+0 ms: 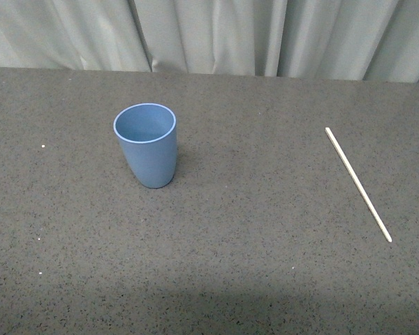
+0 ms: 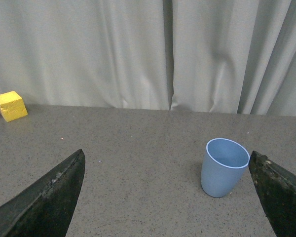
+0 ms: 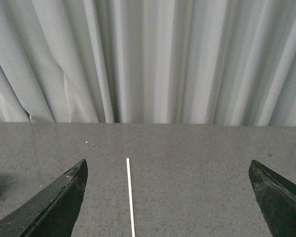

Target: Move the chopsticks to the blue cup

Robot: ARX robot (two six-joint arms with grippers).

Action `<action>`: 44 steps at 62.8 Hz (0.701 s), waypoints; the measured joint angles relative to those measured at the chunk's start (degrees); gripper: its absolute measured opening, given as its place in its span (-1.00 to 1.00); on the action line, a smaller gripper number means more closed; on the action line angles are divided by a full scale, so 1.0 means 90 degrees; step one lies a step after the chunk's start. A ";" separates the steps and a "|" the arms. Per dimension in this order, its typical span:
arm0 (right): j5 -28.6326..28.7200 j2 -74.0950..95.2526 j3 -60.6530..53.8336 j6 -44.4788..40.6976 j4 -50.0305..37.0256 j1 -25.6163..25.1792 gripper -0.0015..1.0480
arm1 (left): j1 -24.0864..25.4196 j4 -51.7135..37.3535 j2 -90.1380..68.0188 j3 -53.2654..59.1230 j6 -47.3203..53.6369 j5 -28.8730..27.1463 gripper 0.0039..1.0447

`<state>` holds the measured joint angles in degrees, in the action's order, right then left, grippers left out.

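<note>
The left fingers (image 2: 49, 197) are spread wide and hold nothing. The cup (image 2: 224, 168) stands upright on the surface (image 2: 138, 163) ahead of them, inside their gap and nearer one finger. The right fingers (image 3: 54, 207) are equally wide and empty, and the chopstick (image 3: 130, 197) lies flat ahead between them. Cup and chopstick are well apart. Farther off, a yellow block (image 2: 10, 105) sits by the curtain (image 2: 113, 54).
</note>
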<state>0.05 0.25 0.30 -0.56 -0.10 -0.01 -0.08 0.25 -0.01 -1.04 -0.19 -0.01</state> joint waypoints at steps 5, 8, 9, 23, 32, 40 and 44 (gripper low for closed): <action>0.0000 0.0000 0.0000 -0.0002 0.0000 0.0002 0.82 | 0.0000 0.0002 0.0000 0.0000 0.0000 -0.0002 0.88; 0.0000 0.0000 0.0000 0.0000 0.0000 0.0002 0.82 | 0.0000 0.0002 0.0000 0.0000 0.0000 -0.0002 0.88; 0.0000 0.0000 0.0000 0.0000 0.0000 0.0002 0.82 | 0.0000 0.0002 0.0000 0.0000 0.0000 0.0000 0.88; 0.0000 0.0000 0.0000 0.0000 0.0000 0.0000 0.82 | 0.0000 0.0000 0.0000 0.0000 0.0000 0.0000 0.88; 0.0000 0.0000 0.0000 0.0000 0.0000 0.0002 0.82 | 0.0000 0.0002 0.0000 0.0000 0.0000 -0.0002 0.88; 0.0000 0.0000 0.0000 0.0000 0.0000 0.0002 0.82 | 0.0000 0.0002 0.0000 0.0000 0.0000 -0.0002 0.88; 0.0000 0.0000 0.0000 -0.0002 0.0000 0.0000 0.82 | 0.0000 0.0000 0.0000 0.0000 0.0000 -0.0002 0.88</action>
<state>0.05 0.25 0.30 -0.58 -0.10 -0.01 -0.08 0.25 -0.01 -1.04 -0.19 -0.03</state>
